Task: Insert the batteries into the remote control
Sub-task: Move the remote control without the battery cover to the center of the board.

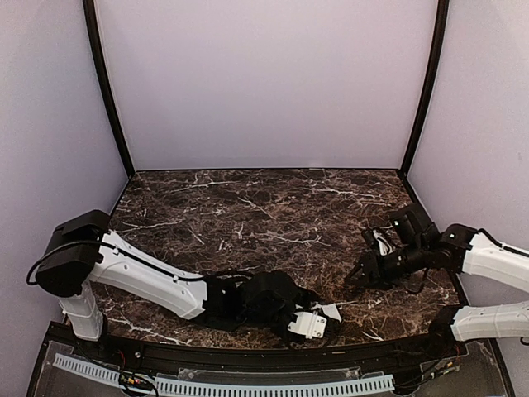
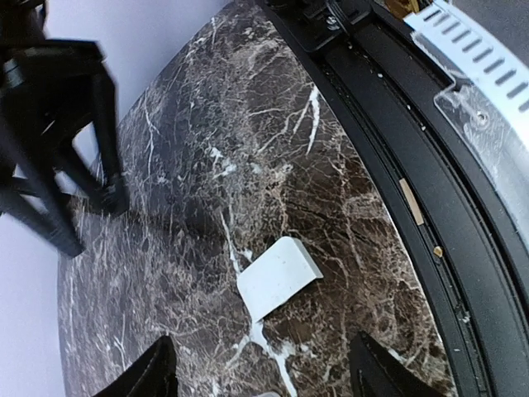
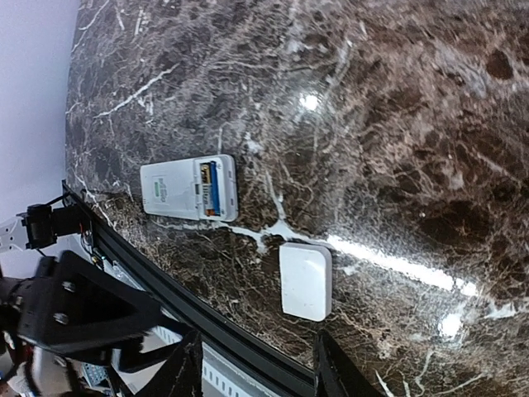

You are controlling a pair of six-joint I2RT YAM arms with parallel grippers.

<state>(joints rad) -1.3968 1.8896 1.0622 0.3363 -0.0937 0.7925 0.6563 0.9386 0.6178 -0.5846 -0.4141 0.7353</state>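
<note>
White remote control (image 3: 188, 188) lies back-up near the worktop's (image 3: 397, 124) front edge, compartment open, blue battery (image 3: 212, 188) inside. Loose white cover (image 3: 306, 279) near it. Left claw (image 2: 263, 368) spread near cover; right claw (image 3: 258, 364) spread, empty.

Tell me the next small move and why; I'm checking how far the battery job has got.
Probably ease the left gripper down onto the remote and close on it. Blue batteries seem already seated in the open back of the remote, and the lid lies apart on the table, just ahead of its open jaws.
</note>
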